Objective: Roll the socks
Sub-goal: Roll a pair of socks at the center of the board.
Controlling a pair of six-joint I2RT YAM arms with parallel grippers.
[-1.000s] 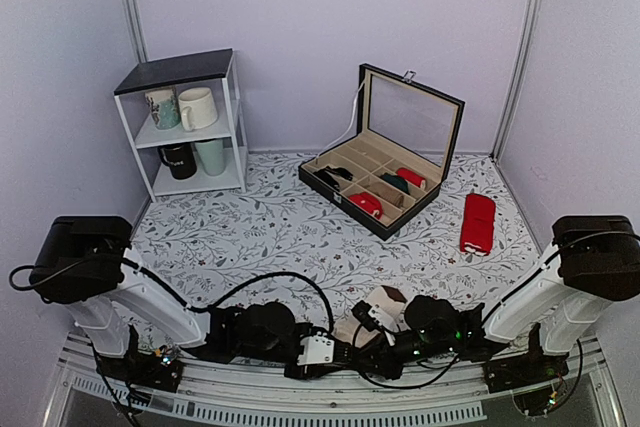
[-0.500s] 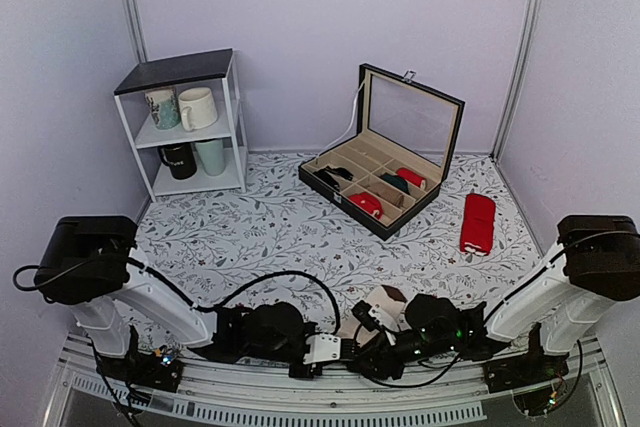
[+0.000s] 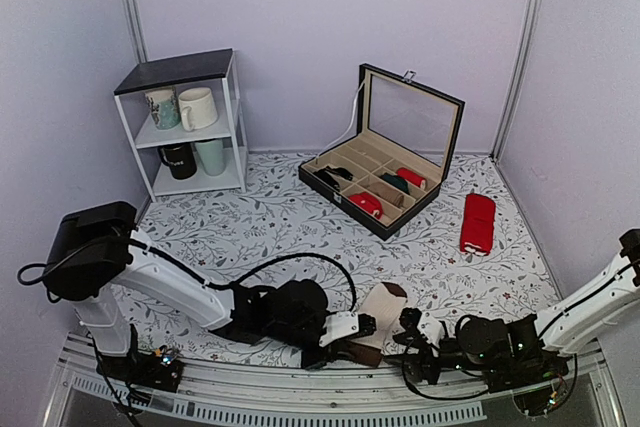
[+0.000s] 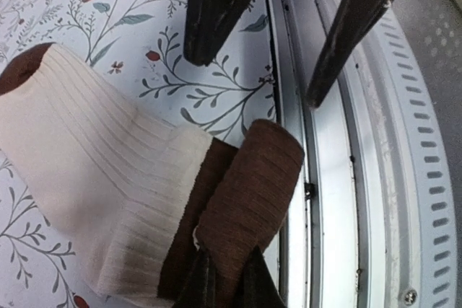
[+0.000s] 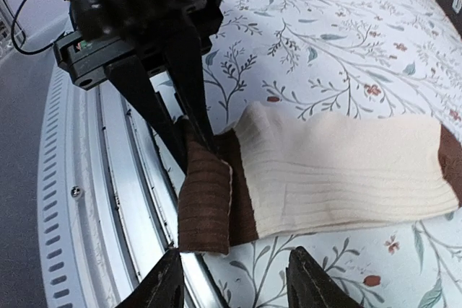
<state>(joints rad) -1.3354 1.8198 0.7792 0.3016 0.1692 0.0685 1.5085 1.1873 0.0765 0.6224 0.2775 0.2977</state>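
The socks [image 3: 385, 305] lie flat near the table's front edge, cream in the middle with dark brown ends. My left gripper [image 3: 352, 349] is shut on the near brown end, which is folded up between its fingertips in the left wrist view [image 4: 229, 256]. The cream band [image 4: 108, 178] stretches away to the left there. My right gripper [image 3: 412, 344] is open and empty, just right of that end. In the right wrist view its jaws [image 5: 238, 254] stand wide apart, just short of the folded brown end [image 5: 206, 203].
An open compartment box [image 3: 340, 194] with red and dark bundles stands at the back centre. A plain red pair [image 3: 478, 222] lies at the right. A white shelf [image 3: 175, 70] with mugs stands at the back left. A metal rail [image 3: 300, 395] runs along the front edge.
My left gripper moved right to the socks' near end and took hold of the brown end. My right arm drew back to the right, off the socks.
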